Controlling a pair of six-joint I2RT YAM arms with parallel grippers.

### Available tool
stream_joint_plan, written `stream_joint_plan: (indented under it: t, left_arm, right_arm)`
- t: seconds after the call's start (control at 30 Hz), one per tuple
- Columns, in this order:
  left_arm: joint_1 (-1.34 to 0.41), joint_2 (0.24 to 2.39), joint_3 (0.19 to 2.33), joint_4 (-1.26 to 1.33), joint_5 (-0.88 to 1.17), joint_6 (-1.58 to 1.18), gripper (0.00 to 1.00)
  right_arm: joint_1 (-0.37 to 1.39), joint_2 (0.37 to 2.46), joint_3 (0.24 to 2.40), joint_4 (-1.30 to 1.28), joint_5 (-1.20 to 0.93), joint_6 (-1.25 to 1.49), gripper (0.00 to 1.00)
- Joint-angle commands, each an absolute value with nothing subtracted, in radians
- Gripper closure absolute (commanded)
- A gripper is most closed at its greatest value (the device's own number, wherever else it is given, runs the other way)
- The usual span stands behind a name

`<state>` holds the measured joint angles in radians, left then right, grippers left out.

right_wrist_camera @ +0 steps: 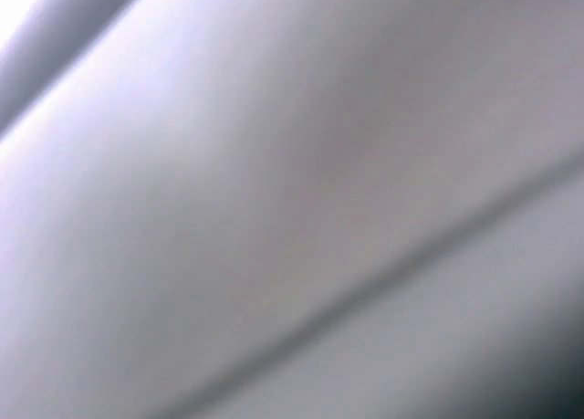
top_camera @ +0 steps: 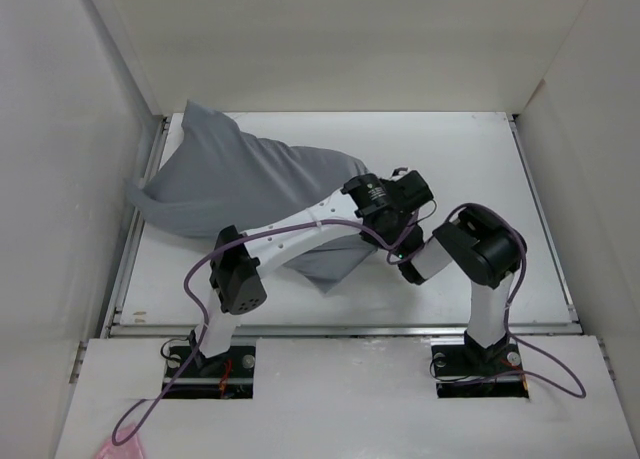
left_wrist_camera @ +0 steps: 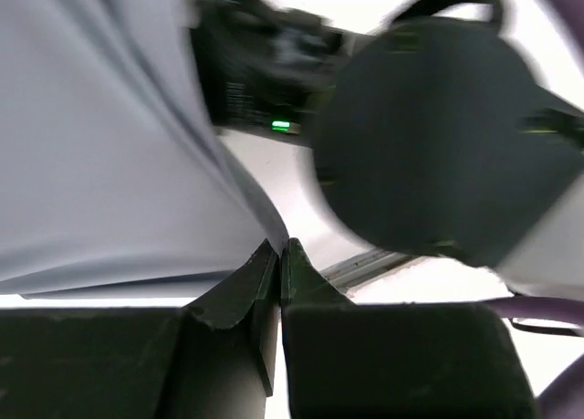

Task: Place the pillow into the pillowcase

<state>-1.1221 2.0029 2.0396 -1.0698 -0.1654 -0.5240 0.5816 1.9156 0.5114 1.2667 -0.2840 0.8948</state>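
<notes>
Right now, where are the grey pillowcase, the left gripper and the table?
pillowcase [top_camera: 240, 179]: top view, middle of its grey cloth.
left gripper [left_wrist_camera: 280, 247]: left wrist view, between its fingertips.
table [top_camera: 470, 159]: top view, bare white part on the right.

A white table [top_camera: 470, 169] (walled in) and perhaps a pink scrap [top_camera: 122, 449].

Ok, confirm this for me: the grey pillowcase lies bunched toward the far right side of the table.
Not right. The pillowcase lies bunched toward the far left side of the table, as the top external view shows.
</notes>
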Motion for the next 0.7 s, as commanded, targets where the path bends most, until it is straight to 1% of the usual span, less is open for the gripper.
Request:
stream_joint_plan:
  t: [0.0,0.07,0.13,0.2,0.3,0.33,0.4,0.43,0.47,0.5,0.53,0.57,0.6,0.63,0.67]
  left_arm:
    - [-1.163,1.96,2.048,-0.991,-0.003,-0.537,1.0]
    - [-1.163,1.95,2.02,-0.979,-0.003,-0.551,1.0]
    - [-1.163,1.95,2.011,-0.979,0.006,-0.563,1.0]
    - [-1.163,1.939,2.002,-0.979,0.006,-0.572,1.0]
    - [-1.163,1.93,2.022,-0.988,-0.035,-0.581,1.0]
    - [-1.163,1.93,2.022,-0.997,-0.046,-0.581,1.0]
    - [-1.148,1.93,2.013,-1.006,-0.072,-0.592,1.0]
    - [-1.137,1.93,2.002,-1.017,-0.081,-0.592,1.0]
    - [-1.125,1.93,2.002,-1.017,-0.093,-0.601,0.96]
    - [-1.115,1.921,1.993,-1.028,-0.103,-0.601,0.89]
    - [-1.105,1.921,1.993,-1.028,-0.112,-0.601,0.75]
    - [-1.104,1.921,1.993,-1.028,-0.121,-0.601,0.64]
    - [-1.104,1.921,2.002,-1.028,-0.121,-0.588,0.48]
    - [-1.104,1.921,2.011,-1.028,-0.132,-0.574,0.35]
    - [-1.104,1.921,2.038,-1.037,-0.156,-0.574,0.32]
  right_arm:
    - [0.623,1.957,0.65,1.815,-0.21,0.986,0.91]
    - [0.623,1.931,0.679,1.815,-0.2,0.962,0.91]
    - [0.623,1.907,0.704,1.815,-0.172,0.95,0.87]
    - [0.623,1.894,0.75,1.815,-0.147,0.982,0.85]
    - [0.646,1.927,0.796,1.815,-0.231,0.991,0.78]
    - [0.646,1.927,0.796,1.815,-0.247,0.991,0.78]
    - [0.631,1.942,0.749,1.815,-0.247,1.008,0.7]
    - [0.594,1.954,0.689,1.806,-0.274,1.028,0.66]
    - [0.569,1.963,0.66,1.805,-0.302,1.049,0.63]
    - [0.549,1.963,0.631,1.805,-0.333,1.063,0.57]
    - [0.513,1.963,0.596,1.805,-0.374,1.074,0.53]
    - [0.494,1.945,0.513,1.805,-0.389,1.086,0.5]
    - [0.479,1.909,0.473,1.796,-0.4,1.086,0.22]
    - [0.46,1.881,0.435,1.777,-0.413,1.086,0.02]
    - [0.421,1.811,0.372,1.697,-0.423,1.086,0.0]
